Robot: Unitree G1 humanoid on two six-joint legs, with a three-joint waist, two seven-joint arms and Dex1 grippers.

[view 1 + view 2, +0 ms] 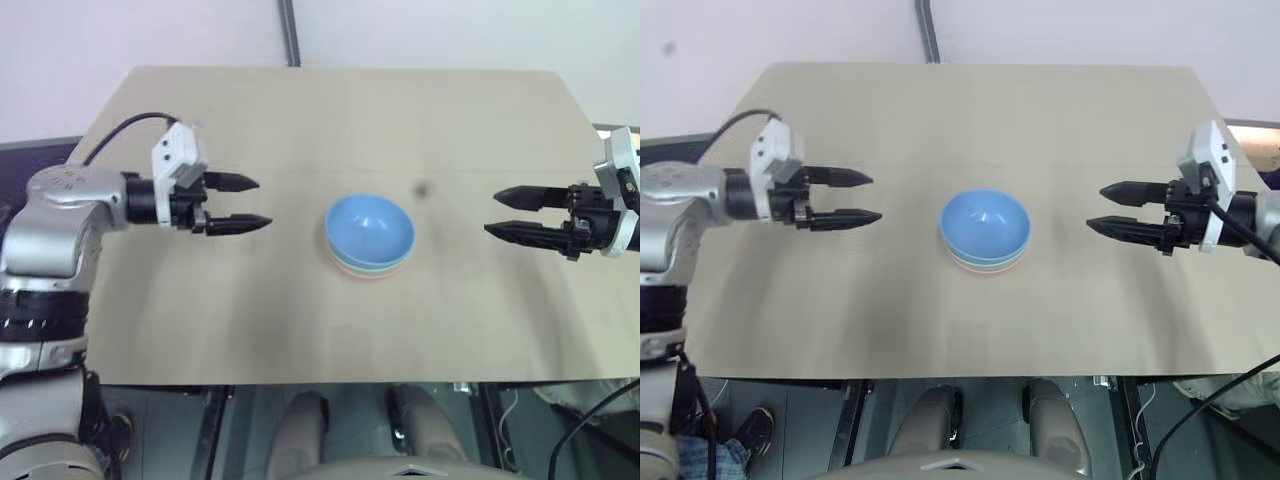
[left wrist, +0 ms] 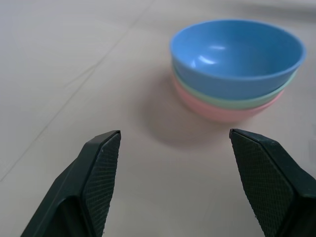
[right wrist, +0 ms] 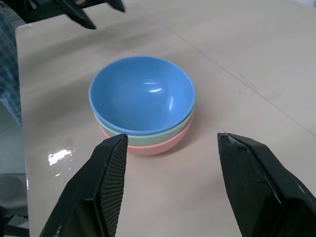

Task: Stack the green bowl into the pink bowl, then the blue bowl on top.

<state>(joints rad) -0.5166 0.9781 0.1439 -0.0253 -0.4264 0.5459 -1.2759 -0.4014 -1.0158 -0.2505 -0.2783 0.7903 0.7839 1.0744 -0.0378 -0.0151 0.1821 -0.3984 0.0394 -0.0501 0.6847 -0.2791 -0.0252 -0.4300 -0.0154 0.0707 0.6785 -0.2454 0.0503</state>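
Note:
Three bowls stand nested in the middle of the table. The blue bowl (image 1: 370, 227) is on top, the green bowl (image 2: 237, 102) shows as a thin rim under it, and the pink bowl (image 2: 217, 111) is at the bottom. My left gripper (image 1: 250, 203) hangs open to the left of the stack, fingers pointing at it, with nothing between them. To the right of the stack my right gripper (image 1: 507, 213) is open and empty too, pointing back at the bowls. Both stand well apart from the stack.
The beige table (image 1: 300, 320) spreads wide around the bowls. Its front edge lies near the bottom of the head views, and a dark post (image 1: 290, 30) rises behind its far edge.

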